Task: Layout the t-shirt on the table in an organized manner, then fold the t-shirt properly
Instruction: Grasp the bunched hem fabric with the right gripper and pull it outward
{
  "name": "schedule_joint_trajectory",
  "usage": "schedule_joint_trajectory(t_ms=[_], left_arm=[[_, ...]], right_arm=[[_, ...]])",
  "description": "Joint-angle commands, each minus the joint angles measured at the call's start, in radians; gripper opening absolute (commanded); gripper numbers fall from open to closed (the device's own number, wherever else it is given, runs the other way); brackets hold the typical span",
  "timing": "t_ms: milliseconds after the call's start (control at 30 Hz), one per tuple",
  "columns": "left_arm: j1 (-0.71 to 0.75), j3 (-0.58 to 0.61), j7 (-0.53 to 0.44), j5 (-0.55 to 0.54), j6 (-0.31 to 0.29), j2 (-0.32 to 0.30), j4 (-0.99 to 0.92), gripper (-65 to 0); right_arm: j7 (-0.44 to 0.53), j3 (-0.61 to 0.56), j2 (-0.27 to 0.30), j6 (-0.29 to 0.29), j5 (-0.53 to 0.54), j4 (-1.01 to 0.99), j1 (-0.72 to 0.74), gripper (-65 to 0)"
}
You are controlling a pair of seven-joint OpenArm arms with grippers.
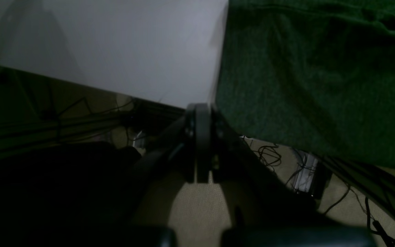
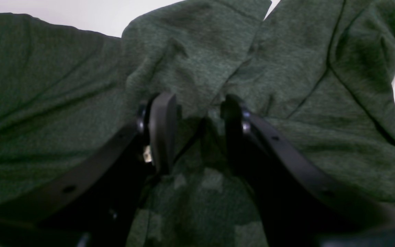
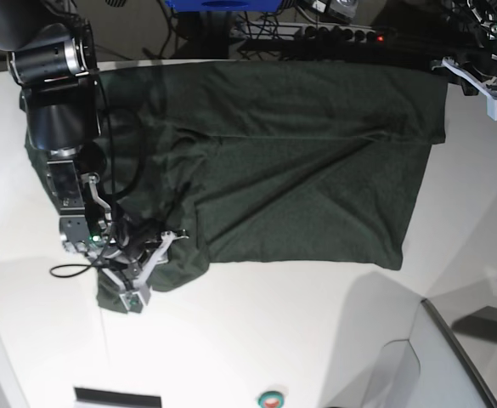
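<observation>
White tabletop fills the upper left of the left wrist view, where the table (image 1: 115,51) ends at an edge with floor and cables below. The t-shirt (image 1: 314,79) lies to the right, its hem hanging past that edge. The left gripper (image 1: 202,144) has its jaws pressed together on nothing visible, just beside the cloth's corner, probably parked after pulling that side straight.

From the right wrist view, the right gripper (image 2: 197,130) hovers over rumpled green fabric with its jaws partly apart; a fold rises between them, but whether they pinch it cannot be told.

Seen from the base view, the t-shirt (image 3: 316,170) is spread wide across the table (image 3: 256,348), mostly flat, while the sleeve end under the right gripper (image 3: 142,255) is bunched, which is likely why that arm works there.
</observation>
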Motion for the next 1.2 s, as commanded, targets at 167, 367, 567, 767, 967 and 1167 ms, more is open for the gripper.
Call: schedule_joint_trajectory(t_ms=[167,367,567,767,967,1167], left_arm=[[0.01,-0.006,-0.015,-0.006,0.003,-0.014,0.017,-65.0],[0.013,-0.006,-0.015,-0.004,0.003,-0.014,0.017,-65.0],[0.013,-0.006,-0.015,-0.004,0.003,-0.014,0.017,-65.0],[0.009,-0.006,-0.015,-0.004,0.003,-0.014,0.016,-65.0],[0.004,-0.006,-0.015,-0.004,0.003,-0.014,0.016,-65.0],[0.004,-0.006,-0.015,-0.004,0.003,-0.014,0.016,-65.0]], right_arm=[[0.055,0.004,-0.004,0.0,0.004,-0.121,0.062,-43.5],[0.084,0.003,-0.004,0.0,0.004,-0.133,0.059,-58.5],[0.082,-0.002,-0.005,0.0,0.004,-0.132,0.039,-61.1],[0.082,-0.004,-0.01,0.002,0.004,-0.017,-0.014,-64.8],[0.082,-0.005,-0.01,0.002,0.004,0.083,-0.07,-64.8],[0.081,-0.043,-0.01,0.028,0.004,0.197,-0.131,-64.7]])
